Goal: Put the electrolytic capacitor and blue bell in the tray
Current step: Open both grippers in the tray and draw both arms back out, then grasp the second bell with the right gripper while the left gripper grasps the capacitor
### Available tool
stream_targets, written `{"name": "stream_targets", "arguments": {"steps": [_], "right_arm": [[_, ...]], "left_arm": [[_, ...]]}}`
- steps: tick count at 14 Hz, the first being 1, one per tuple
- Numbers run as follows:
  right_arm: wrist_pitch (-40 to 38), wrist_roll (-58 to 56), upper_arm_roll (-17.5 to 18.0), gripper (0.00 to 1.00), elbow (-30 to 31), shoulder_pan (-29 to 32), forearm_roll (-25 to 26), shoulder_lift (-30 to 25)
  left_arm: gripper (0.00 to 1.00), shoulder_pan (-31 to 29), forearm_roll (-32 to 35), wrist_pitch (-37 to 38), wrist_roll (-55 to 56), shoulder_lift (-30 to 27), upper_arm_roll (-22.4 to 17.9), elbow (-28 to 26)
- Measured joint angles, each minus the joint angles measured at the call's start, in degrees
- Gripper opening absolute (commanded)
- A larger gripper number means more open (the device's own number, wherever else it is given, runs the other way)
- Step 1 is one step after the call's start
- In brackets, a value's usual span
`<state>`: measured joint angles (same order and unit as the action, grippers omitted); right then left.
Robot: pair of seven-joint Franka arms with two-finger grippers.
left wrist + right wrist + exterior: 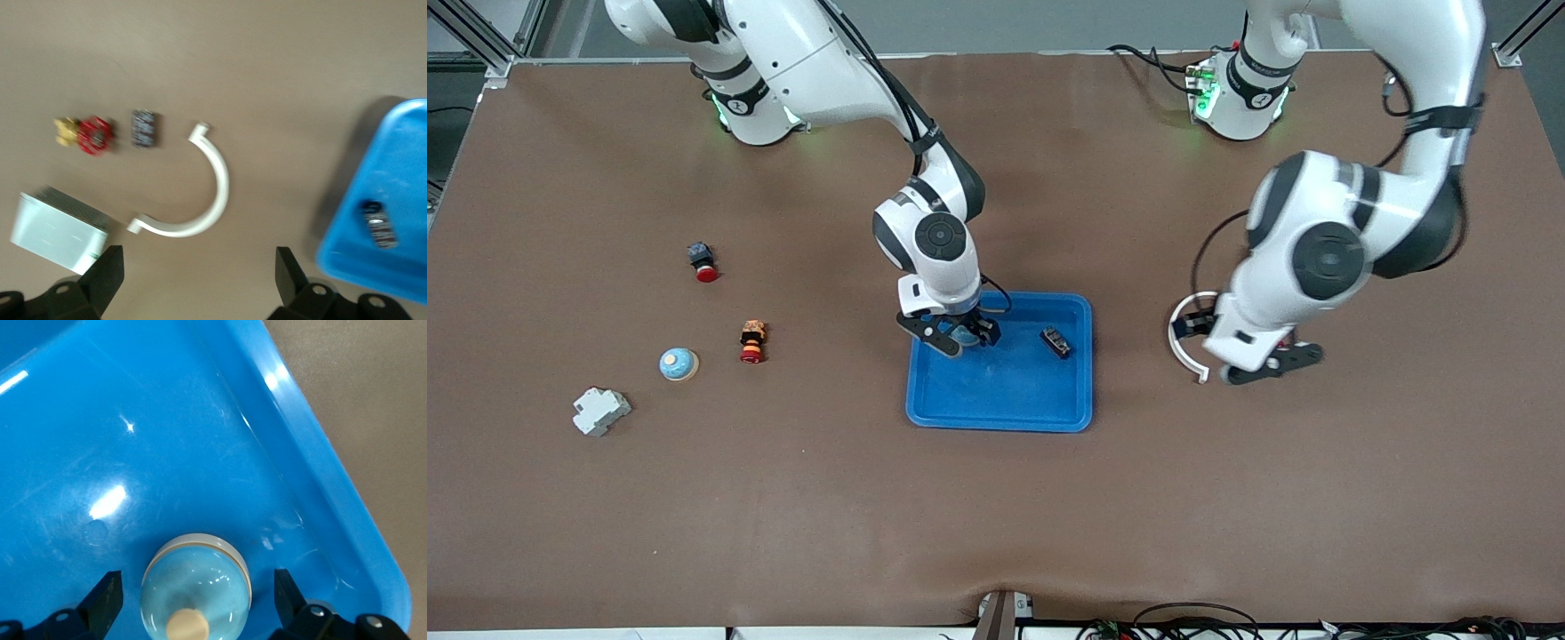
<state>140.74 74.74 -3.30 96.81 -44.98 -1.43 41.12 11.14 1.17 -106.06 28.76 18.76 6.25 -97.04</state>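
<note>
The blue tray (1000,396) lies mid-table. A light blue bell (197,587) with a cream knob stands in it, at the corner toward the right arm's end. My right gripper (960,336) is low over the tray, open, one finger on each side of the bell with a gap on both sides (197,603). A small dark electrolytic capacitor (1056,341) lies in the tray near the rim toward the left arm's end; the left wrist view also shows this capacitor (380,225). My left gripper (1272,360) hangs open and empty (199,280) over bare table beside the tray (393,180).
A white curved clip (1183,342) lies by the left gripper, with a small dark cylinder (143,128), a red and yellow valve (87,133) and a white box (60,230). Toward the right arm's end lie a red button (703,262), an orange-red part (752,342), another blue dome (679,364) and a grey-white block (601,411).
</note>
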Motion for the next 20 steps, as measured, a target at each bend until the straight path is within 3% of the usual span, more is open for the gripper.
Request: {"name": "stream_targets", "arguments": {"steps": [2,4,9,12,16,20], "right_arm": [[-3.61,-0.01,-0.35,1.00,-1.80,0.00,1.25,-0.04],[-12.26,-0.31,-0.70,1.00,-6.46,0.02,3.78,-0.24],[-28.31,-11.78,-1.85,1.00,-13.66,3.11,5.26,-3.96],[-32.42,-24.03,-2.09,1.00,-12.78,9.75,5.31,-9.10],[-32.60,-42.79,-2.32,1.00,-7.95,20.58,5.39,-15.95],[-31.68,-59.01,-2.27,1.00,-3.64,30.54,5.37,-19.47]], "left_arm": [[1.00,-4.76,0.38,-2.10,-8.49,-0.25,-0.06,-1.69],[1.00,-7.15,2.70,-7.10,-11.61,0.65,-0.05,-4.00],[1.00,-7.14,4.86,-17.82,-11.80,7.86,0.23,-5.71],[1.00,-7.15,4.88,-20.86,-11.80,11.89,0.24,-5.69],[1.00,-7.72,4.88,-22.20,-11.75,14.47,0.13,-5.74],[1.00,-8.57,4.88,-25.72,-10.84,15.34,0.10,-8.16]]}}
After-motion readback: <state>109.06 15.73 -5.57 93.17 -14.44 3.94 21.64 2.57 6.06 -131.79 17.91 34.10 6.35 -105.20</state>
